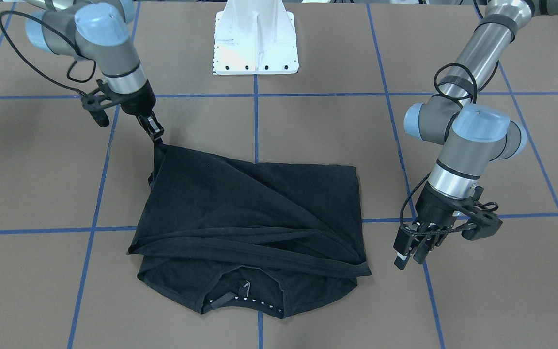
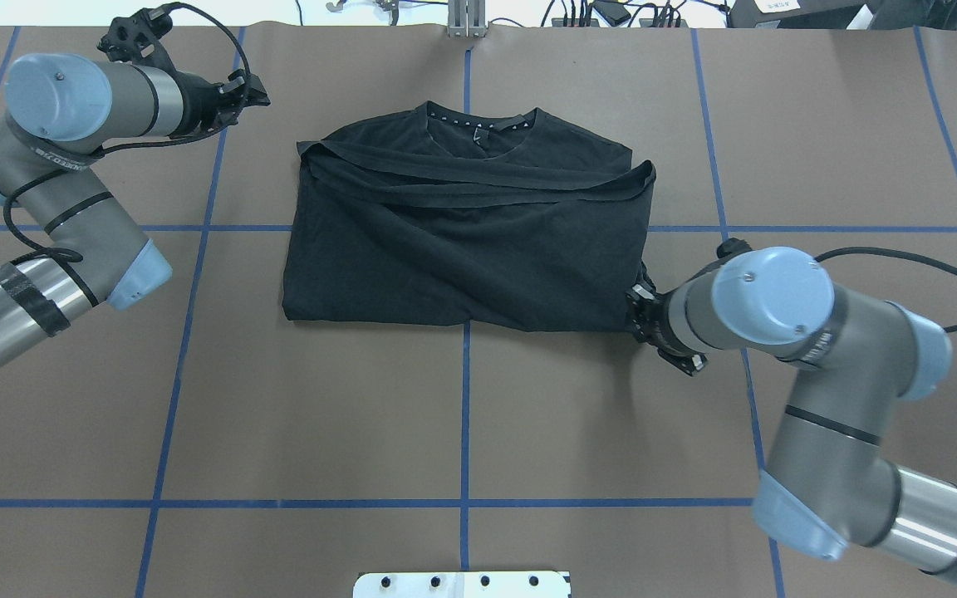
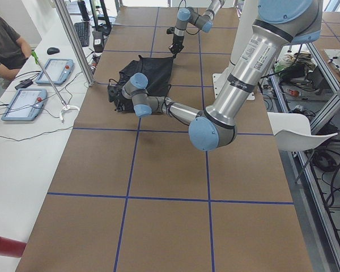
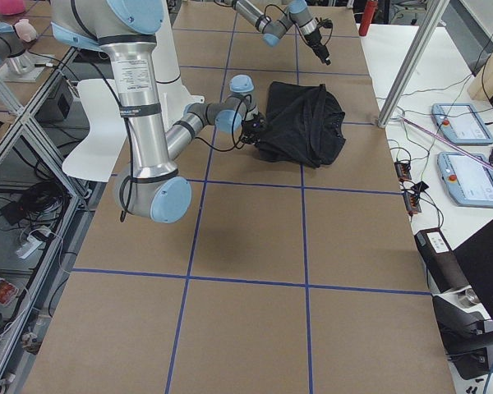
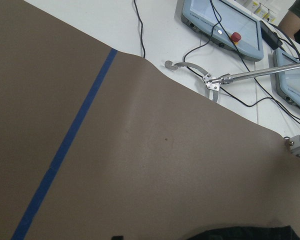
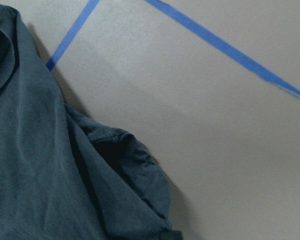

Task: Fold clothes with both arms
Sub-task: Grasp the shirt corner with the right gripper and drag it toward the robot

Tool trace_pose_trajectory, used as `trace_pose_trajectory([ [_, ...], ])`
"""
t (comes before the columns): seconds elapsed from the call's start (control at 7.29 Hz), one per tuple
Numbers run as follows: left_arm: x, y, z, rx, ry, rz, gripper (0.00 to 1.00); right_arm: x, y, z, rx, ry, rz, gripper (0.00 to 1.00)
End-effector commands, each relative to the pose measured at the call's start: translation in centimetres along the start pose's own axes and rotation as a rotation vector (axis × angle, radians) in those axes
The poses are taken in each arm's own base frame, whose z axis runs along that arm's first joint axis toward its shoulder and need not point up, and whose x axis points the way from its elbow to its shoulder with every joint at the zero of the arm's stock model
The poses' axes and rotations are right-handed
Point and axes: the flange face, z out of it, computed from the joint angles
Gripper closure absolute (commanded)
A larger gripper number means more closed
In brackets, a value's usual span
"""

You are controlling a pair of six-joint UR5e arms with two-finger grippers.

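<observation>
The black T-shirt [image 1: 240, 203] [image 2: 462, 241] lies folded in the middle of the table, its collar [image 2: 478, 124] toward the operators' side. My right gripper [image 1: 157, 135] [image 2: 636, 303] is shut on the shirt's corner nearest the robot and holds that corner slightly raised. The right wrist view shows bunched dark fabric [image 6: 40, 165] over brown table. My left gripper [image 1: 410, 254] [image 2: 258, 91] hovers beside the shirt on the collar side, apart from it, fingers spread and holding nothing. No print shows on the shirt.
The white bolted pedestal [image 1: 255, 43] stands at the robot's side of the table. Blue tape lines [image 2: 465, 415] grid the brown tabletop. Past the far edge are touch panels [image 5: 225, 25], cables and a metal rod [image 5: 260, 75]. A seated person [image 3: 3, 45] is at the side bench.
</observation>
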Motion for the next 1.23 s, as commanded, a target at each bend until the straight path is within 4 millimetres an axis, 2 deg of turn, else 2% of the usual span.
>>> trace_pose_trajectory([
  [0.0, 0.1, 0.0, -0.1, -0.003, 0.004, -0.002, 0.35, 4.5, -0.4, -6.1, -0.091, 0.03, 0.114, 1.0],
  [0.14, 0.7, 0.1, -0.6, -0.003, 0.016, 0.0, 0.35, 5.9, 2.0, -5.8, -0.186, 0.116, 0.147, 1.0],
  [0.27, 0.9, 0.3, -1.4, -0.004, 0.029, 0.003, 0.35, 7.3, 3.5, -6.0, -0.27, 0.211, 0.191, 1.0],
  [0.41, 1.6, 0.6, -2.6, -0.02, 0.057, 0.008, 0.35, 10.1, 6.2, -5.2, -0.348, 0.333, 0.157, 1.0],
  [0.69, 3.2, 2.3, -5.5, -0.155, 0.113, -0.012, 0.35, 13.8, 11.3, -4.0, -0.391, 0.452, 0.133, 1.0],
  [0.82, 3.9, 2.9, -6.6, -0.188, 0.13, -0.082, 0.35, 14.1, 11.7, -4.1, -0.396, 0.46, 0.137, 0.01],
  [0.96, 4.6, 4.2, -7.5, -0.212, 0.138, -0.109, 0.34, 13.9, 11.6, -4.2, -0.397, 0.457, 0.141, 0.0],
  [1.1, 5.3, 8.0, -9.0, -0.258, 0.099, -0.135, 0.33, 12.9, 10.7, -5.8, -0.407, 0.422, 0.153, 0.0],
])
